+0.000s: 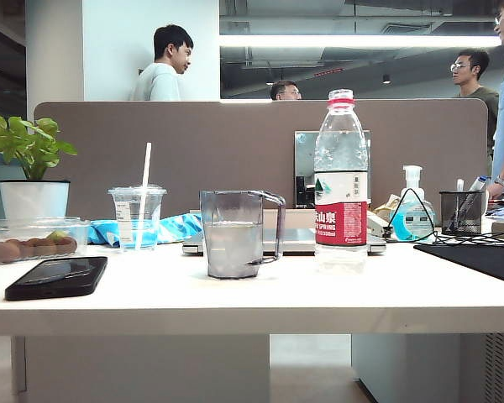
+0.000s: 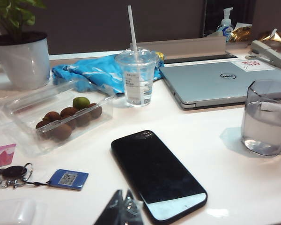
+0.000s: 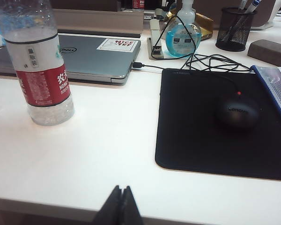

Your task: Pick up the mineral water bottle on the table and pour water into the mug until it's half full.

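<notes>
The mineral water bottle [image 1: 341, 180] stands upright on the white table [image 1: 319, 294], to the right of the mug [image 1: 233, 235]. The mug holds water up to about half its height. In the left wrist view the mug [image 2: 267, 117] is far off to the side; my left gripper [image 2: 124, 193] hangs shut and empty near the table's front edge, beside a black phone [image 2: 157, 176]. In the right wrist view the bottle [image 3: 37, 61] stands well away from my right gripper [image 3: 122, 188], which is shut, empty and at the table's front edge. Neither gripper shows in the exterior view.
A lidded cup with a straw [image 2: 137, 77], a clear box of fruit [image 2: 61, 119], a potted plant [image 1: 34, 197] and keys with a blue tag [image 2: 68, 179] fill the left side. A laptop [image 2: 220, 82] lies behind. A black pad [image 3: 215, 140] with a mouse [image 3: 237, 111] lies on the right.
</notes>
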Available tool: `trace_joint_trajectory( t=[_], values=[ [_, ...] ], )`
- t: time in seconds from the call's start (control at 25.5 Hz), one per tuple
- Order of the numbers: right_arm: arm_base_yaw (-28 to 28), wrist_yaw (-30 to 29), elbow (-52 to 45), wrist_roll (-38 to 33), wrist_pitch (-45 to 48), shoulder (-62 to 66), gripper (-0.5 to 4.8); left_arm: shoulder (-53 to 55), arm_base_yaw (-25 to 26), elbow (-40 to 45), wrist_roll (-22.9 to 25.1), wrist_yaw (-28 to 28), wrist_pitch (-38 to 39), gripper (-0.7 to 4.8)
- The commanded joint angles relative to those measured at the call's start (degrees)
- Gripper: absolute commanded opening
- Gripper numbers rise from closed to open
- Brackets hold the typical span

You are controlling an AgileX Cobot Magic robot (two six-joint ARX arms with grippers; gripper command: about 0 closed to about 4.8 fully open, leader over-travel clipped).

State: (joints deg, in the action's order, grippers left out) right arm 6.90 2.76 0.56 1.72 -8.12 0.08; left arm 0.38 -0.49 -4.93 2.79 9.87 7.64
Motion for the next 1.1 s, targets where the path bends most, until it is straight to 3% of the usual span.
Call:
trace_joint_trajectory(
  t=[0.04, 0.63, 1.1],
  values=[
    [0.0, 0.0, -0.1, -0.2, 0.3, 0.0, -0.05, 0.0, 0.1, 0.7, -0.5, -3.9, -0.3, -0.04],
    [0.0, 0.1, -0.1, -0.2, 0.3, 0.0, -0.05, 0.0, 0.1, 4.4, -2.3, -8.9, -3.0, -0.04],
    [0.0, 0.1, -0.1, -0.2, 0.3, 0.0, -0.05, 0.0, 0.1, 4.4, -2.6, -8.2, -3.0, -0.04]
  ],
)
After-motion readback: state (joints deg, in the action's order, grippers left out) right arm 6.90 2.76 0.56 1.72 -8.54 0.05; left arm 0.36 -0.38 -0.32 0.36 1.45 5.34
